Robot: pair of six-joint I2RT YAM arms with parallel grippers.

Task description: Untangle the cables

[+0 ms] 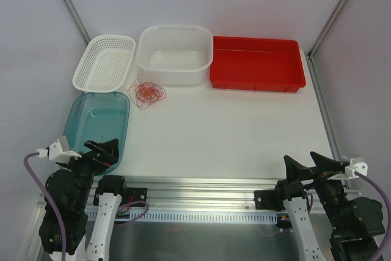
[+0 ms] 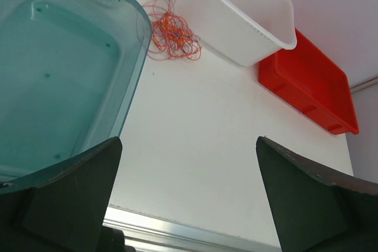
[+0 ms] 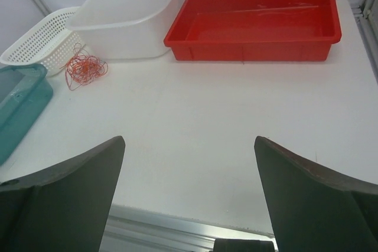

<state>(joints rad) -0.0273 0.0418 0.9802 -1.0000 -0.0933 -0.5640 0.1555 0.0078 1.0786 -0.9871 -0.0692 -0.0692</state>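
At the near edge of a matte white table [image 1: 232,132], two black arms sit low, their elbows cut off by the top view's bottom border. At 7 o'clock the left gripper [image 1: 102,148] holds its dark, wedge-shaped fingers wide apart and empty, hiding the near corner of a translucent teal tray [image 1: 98,120] with rounded corners. At 5 o'clock the right gripper [image 1: 300,158] is spread just as wide over bare tabletop. Farther out, at 11 o'clock, the cables [image 1: 148,92] lie on the table as a small curly knot of thread-thin red-orange wire, just in front of a smooth white tub [image 1: 177,74] and near the teal tray's far end. Some single strands can be told apart. A perforated white basket [image 1: 104,59] sits left of the tub, and a glossy red rectangular tray [image 1: 256,80] sits at 1 o'clock.
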